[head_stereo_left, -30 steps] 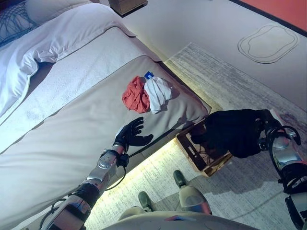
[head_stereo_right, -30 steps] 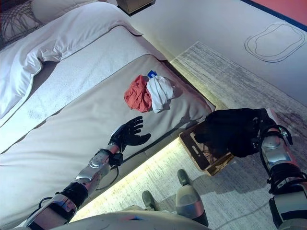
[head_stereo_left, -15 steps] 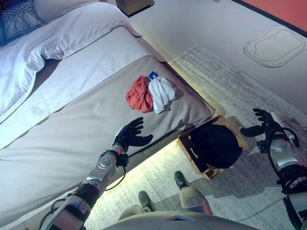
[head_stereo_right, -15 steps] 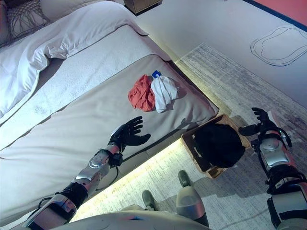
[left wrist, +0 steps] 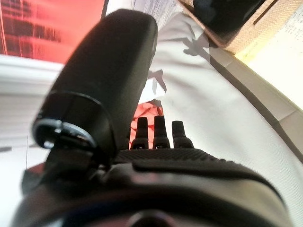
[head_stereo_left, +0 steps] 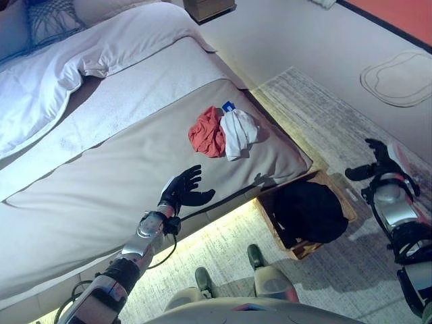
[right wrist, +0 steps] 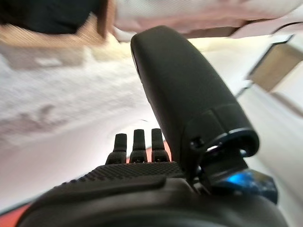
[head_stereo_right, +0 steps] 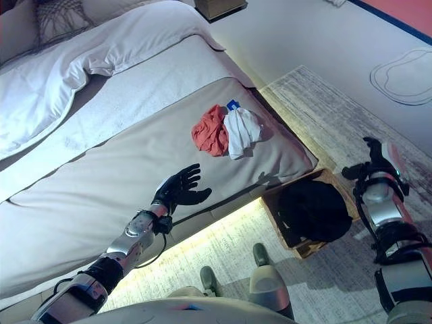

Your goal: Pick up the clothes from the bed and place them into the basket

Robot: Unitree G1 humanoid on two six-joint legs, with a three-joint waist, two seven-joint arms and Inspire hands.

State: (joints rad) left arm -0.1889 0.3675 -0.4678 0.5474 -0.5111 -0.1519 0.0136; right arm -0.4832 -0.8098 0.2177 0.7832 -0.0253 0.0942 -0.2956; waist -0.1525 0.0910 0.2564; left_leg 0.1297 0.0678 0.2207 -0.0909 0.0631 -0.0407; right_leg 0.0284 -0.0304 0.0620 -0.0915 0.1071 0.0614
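Note:
A red garment (head_stereo_left: 206, 133) and a white garment (head_stereo_left: 239, 130) lie bunched together on the grey bed cover (head_stereo_left: 101, 189) near the foot of the bed. A woven basket (head_stereo_left: 337, 200) stands on the rug beside the bed, with a black garment (head_stereo_left: 308, 212) in it. My left hand (head_stereo_left: 183, 191) is open and empty, held over the bed's edge short of the two garments. My right hand (head_stereo_left: 374, 160) is open and empty, raised over the rug to the right of the basket.
White pillows and a folded duvet (head_stereo_left: 61, 74) lie at the head of the bed. A wooden nightstand (head_stereo_left: 209, 8) stands beyond it. A patterned rug (head_stereo_left: 317, 128) covers the floor beside the bed, with a lit strip under the bed's edge.
My right hand let the black garment drop into the basket, opened, and drew away to the right. The left hand has held still. The camera has shifted.

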